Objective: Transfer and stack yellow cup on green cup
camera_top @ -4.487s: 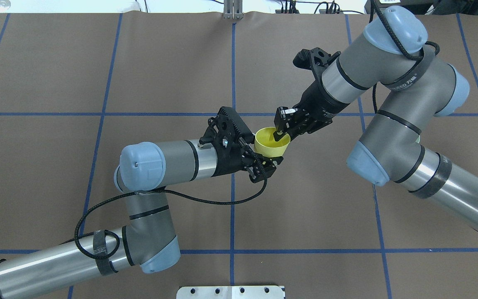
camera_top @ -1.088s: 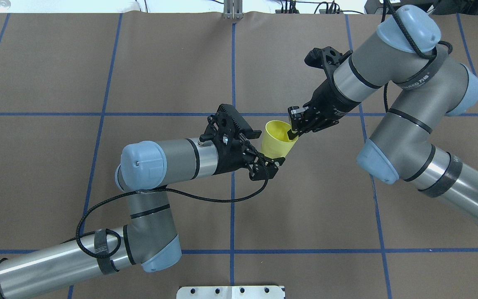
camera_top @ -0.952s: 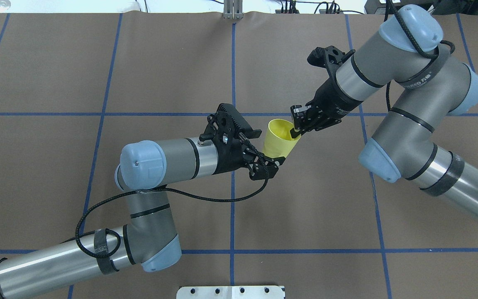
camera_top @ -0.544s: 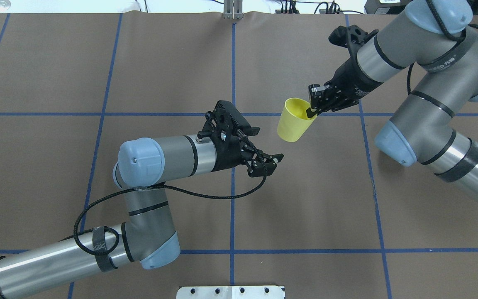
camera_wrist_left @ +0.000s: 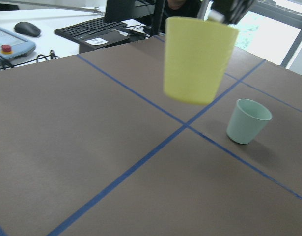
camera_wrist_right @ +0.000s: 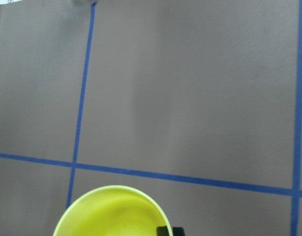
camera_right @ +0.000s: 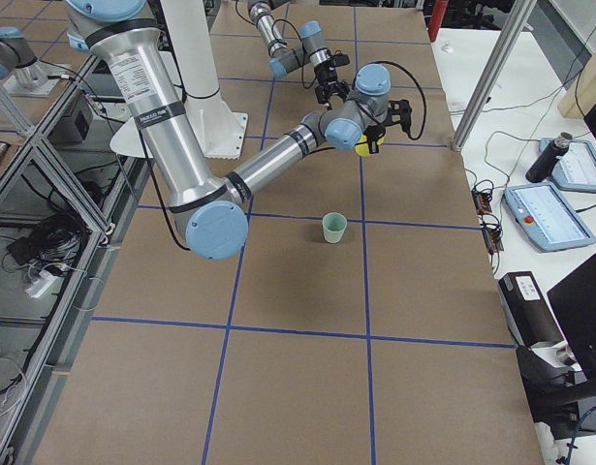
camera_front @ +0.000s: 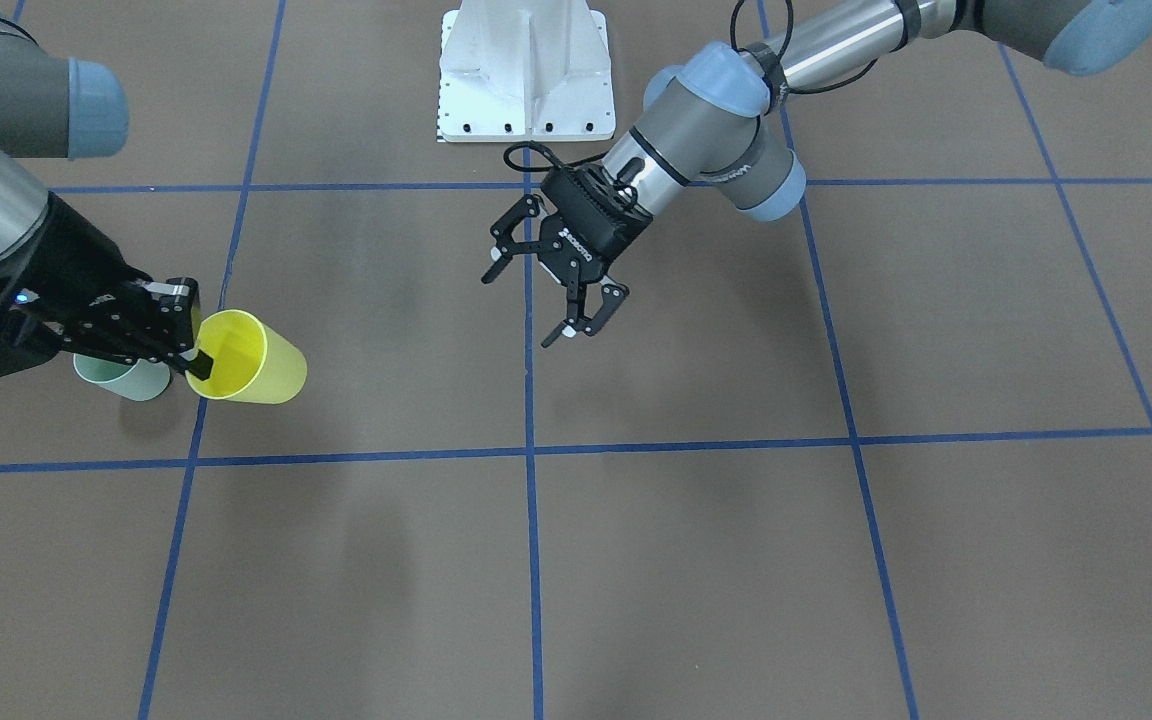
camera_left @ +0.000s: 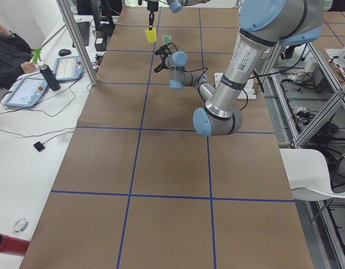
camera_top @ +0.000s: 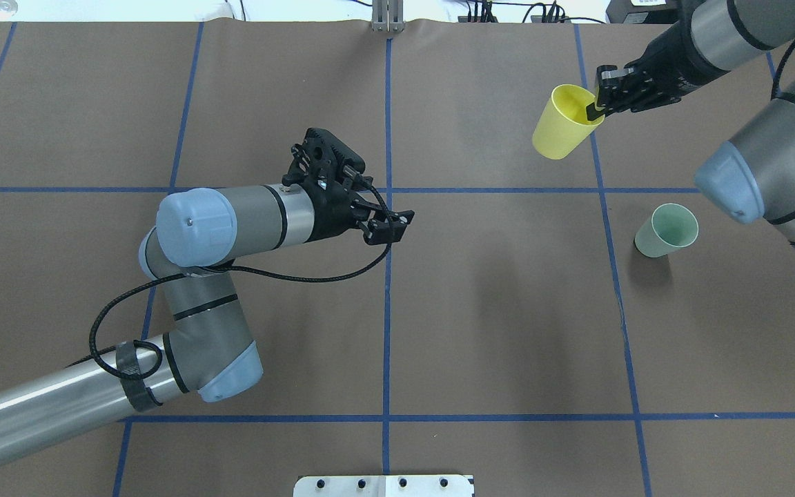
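My right gripper [camera_top: 596, 109] is shut on the rim of the yellow cup [camera_top: 562, 124] and holds it up in the air at the far right. The cup also shows in the front view [camera_front: 246, 358], the left wrist view [camera_wrist_left: 197, 59] and the right wrist view [camera_wrist_right: 111, 212]. The green cup [camera_top: 666, 230] stands upright on the table, nearer me than the yellow cup; it also shows in the front view [camera_front: 126, 380] and the left wrist view [camera_wrist_left: 247, 120]. My left gripper [camera_top: 389, 227] is open and empty near the table's middle, also in the front view [camera_front: 526, 300].
Brown table cover with blue tape grid lines [camera_top: 387, 304]. A white mounting plate [camera_front: 526, 70] sits at the robot's base. Operators' desk with tablets and a bottle [camera_left: 46, 75] lies beyond the table's far edge.
My right gripper has carried the yellow cup up and far to the right, away from my left gripper. My left gripper has opened and let go of the cup, and has drawn back to the left.
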You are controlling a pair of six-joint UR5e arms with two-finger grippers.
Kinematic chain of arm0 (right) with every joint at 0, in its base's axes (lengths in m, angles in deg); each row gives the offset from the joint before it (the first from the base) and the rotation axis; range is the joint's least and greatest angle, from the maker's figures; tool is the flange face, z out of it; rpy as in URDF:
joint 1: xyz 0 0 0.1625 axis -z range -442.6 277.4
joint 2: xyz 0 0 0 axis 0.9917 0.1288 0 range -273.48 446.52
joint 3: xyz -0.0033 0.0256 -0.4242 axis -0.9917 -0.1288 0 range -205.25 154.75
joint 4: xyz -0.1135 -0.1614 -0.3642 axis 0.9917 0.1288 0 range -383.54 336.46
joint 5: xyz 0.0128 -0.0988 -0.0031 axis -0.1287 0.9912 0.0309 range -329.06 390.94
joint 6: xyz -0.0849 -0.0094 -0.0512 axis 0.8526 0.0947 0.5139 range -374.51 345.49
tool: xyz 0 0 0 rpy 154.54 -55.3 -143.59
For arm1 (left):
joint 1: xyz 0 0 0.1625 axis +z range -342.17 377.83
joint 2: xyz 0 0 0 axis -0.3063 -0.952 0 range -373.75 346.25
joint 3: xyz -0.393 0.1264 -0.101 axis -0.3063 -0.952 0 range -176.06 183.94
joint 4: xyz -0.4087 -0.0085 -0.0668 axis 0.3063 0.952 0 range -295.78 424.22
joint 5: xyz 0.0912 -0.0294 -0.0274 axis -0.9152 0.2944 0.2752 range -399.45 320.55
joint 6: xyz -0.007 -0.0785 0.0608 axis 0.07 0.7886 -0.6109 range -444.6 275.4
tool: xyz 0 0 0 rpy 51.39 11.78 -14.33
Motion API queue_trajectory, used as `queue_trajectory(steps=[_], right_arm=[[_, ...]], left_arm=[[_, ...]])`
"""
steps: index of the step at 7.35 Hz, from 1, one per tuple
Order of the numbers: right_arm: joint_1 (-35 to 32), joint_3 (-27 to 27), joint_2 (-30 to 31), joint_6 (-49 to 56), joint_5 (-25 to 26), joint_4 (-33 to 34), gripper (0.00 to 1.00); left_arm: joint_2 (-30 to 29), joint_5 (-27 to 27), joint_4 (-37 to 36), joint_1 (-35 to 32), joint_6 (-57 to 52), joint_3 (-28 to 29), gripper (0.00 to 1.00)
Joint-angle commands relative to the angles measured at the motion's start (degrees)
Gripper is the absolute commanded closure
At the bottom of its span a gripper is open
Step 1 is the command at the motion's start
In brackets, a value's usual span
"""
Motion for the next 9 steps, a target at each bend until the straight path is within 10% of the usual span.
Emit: queue_trajectory(steps=[1,4,9], right_arm=[[-2.3,0.5,5.0,9.2,3.4,0.2,1.0],[-2.1,1.7,11.2,15.4,7.0,0.3,1.0],[-1.8,6.8,18.8,18.4,7.9,0.2,1.0]], left_arm=[[2.5,0.2,-11.6,-4.6,0.8,-3.4,0.0],[2.5,0.9,-35.0,-8.5,4.0,-14.5,0.0],[3.9,4.5,-36.2,-11.1,8.3,-15.1,0.01]])
